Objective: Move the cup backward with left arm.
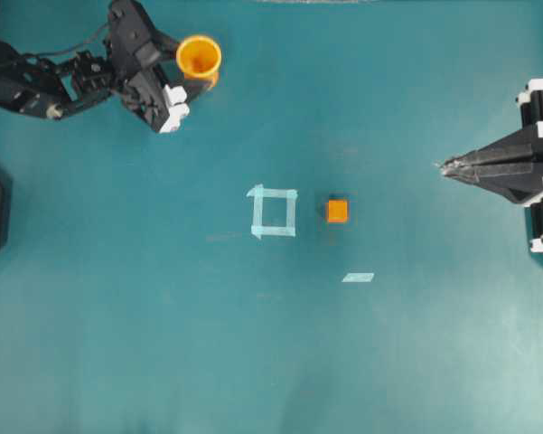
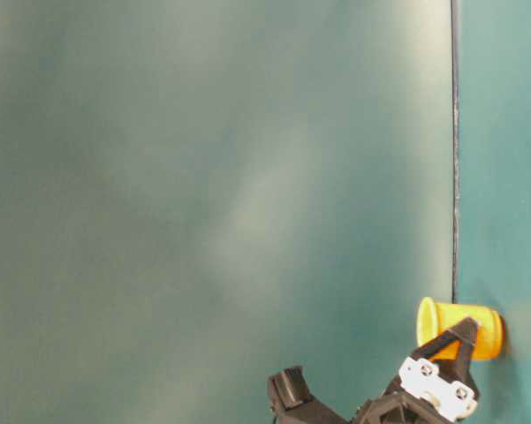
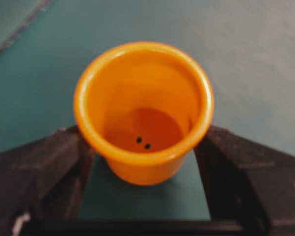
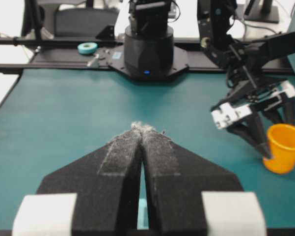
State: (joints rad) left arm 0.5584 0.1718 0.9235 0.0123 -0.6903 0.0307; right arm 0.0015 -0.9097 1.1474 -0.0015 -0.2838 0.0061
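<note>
Two black fingers of the left arm's tool [image 1: 188, 77] flank the cup [image 1: 199, 56] at the far left corner of the green desk [image 1: 388, 344], one on each side of its lower body, in what looks like the carrying or pushing stage of a move backward. From the left wrist view the cup [image 3: 143, 110] sits upright between the fingers [image 3: 44, 167], which stand wide and press against or lie just beside its wall; whether they truly grip it or merely bracket it cannot be told. Judged from the overhead view, the cup is already well apart from the taped square [image 1: 273, 211] and the small orange cube [image 1: 337, 211] at mid-desk, but the move is still under way. What remains, by the look of it, is to take the cup a little further back, settle it on the desk, spread the fingers clear of its wall and draw the tool away without tipping it. Across the desk the right arm's tool [image 1: 444, 166] rests with its fingers pressed together to a point, holding nothing.
</note>
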